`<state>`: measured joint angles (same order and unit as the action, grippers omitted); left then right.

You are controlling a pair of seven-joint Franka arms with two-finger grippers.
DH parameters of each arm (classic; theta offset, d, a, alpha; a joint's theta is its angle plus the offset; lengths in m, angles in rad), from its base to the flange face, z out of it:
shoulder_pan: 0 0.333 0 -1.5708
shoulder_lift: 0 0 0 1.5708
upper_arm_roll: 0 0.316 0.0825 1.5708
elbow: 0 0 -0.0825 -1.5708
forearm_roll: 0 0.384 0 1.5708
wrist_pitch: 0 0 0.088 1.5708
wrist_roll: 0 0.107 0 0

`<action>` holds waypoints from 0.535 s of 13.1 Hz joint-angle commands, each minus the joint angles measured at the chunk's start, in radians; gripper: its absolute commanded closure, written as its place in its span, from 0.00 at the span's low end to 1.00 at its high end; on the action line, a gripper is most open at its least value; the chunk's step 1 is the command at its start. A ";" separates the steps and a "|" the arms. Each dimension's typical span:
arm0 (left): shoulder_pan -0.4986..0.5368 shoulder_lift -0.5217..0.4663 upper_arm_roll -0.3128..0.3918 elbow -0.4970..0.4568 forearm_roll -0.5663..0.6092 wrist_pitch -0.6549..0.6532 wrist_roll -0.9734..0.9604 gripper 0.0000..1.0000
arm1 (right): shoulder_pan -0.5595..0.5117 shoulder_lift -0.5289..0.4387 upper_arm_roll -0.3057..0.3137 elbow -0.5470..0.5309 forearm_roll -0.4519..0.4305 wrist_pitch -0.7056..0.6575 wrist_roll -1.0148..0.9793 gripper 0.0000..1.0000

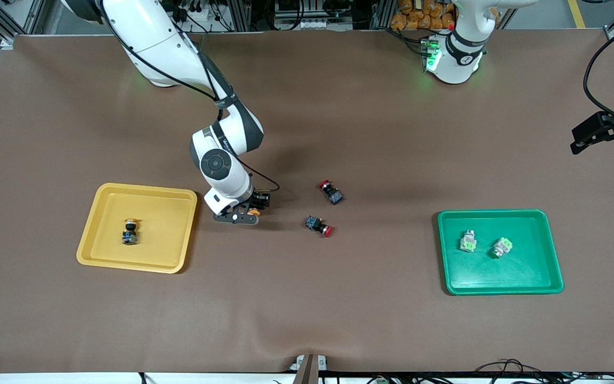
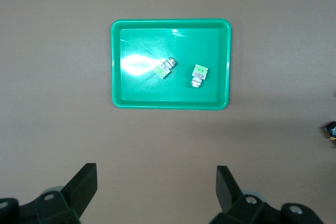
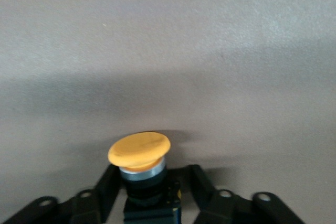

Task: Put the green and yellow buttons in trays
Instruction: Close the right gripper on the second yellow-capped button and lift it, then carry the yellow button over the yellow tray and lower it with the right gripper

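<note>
Fingers of the right gripper are seen closing around the black body of a yellow button, so this button is between them but not yet pinched; its round orange-yellow cap points away from the wrist, and in the front view the cap shows at the gripper's tip, low over the brown table, just beside the yellow tray, at about 3 o'clock from it. It cannot be told whether the button is lifted from the table or not. The left gripper is held high, with its fingers spread wide and nothing between them; this arm waits, and the green tray is seen below it in the left wrist view. Two green buttons are already lying in the green tray, near its middle and a little apart from each other. One yellow button is lying in the yellow tray, toward 9 o'clock from the tray's centre. By this the task is judged as mostly done: three of four buttons are placed, and only the one between the right gripper's fingers is left to be pinched, carried into the yellow tray and released. Two red buttons are lying on the table between the trays and are not wanted for the task.
</note>
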<state>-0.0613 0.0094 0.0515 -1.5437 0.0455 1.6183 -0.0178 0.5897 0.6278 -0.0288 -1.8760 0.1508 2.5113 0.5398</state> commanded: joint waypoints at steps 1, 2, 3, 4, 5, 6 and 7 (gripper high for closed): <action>-0.005 0.001 0.005 0.010 -0.035 -0.015 -0.004 0.00 | 0.001 0.013 0.004 0.001 -0.019 0.023 0.003 1.00; -0.005 0.003 0.007 0.007 -0.038 -0.015 -0.001 0.00 | 0.001 0.013 0.004 0.000 -0.019 0.023 0.009 1.00; -0.003 0.001 0.007 -0.001 -0.041 -0.015 -0.001 0.00 | -0.001 0.012 0.004 0.000 -0.019 0.024 0.009 1.00; -0.003 0.001 0.007 -0.003 -0.044 -0.015 -0.002 0.00 | -0.002 0.009 0.004 -0.002 -0.019 0.021 0.009 1.00; -0.002 0.001 0.007 -0.003 -0.061 -0.015 -0.007 0.00 | -0.005 -0.002 0.004 -0.005 -0.019 0.006 0.003 1.00; -0.002 0.003 0.008 -0.001 -0.088 -0.015 -0.037 0.00 | -0.017 -0.031 0.004 -0.008 -0.019 -0.029 -0.007 1.00; -0.002 0.003 0.010 -0.003 -0.087 -0.017 -0.042 0.00 | -0.037 -0.054 0.004 -0.006 -0.017 -0.076 -0.026 1.00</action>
<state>-0.0604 0.0127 0.0526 -1.5496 -0.0159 1.6159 -0.0400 0.5882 0.6210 -0.0302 -1.8723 0.1493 2.4952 0.5379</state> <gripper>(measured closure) 0.000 0.577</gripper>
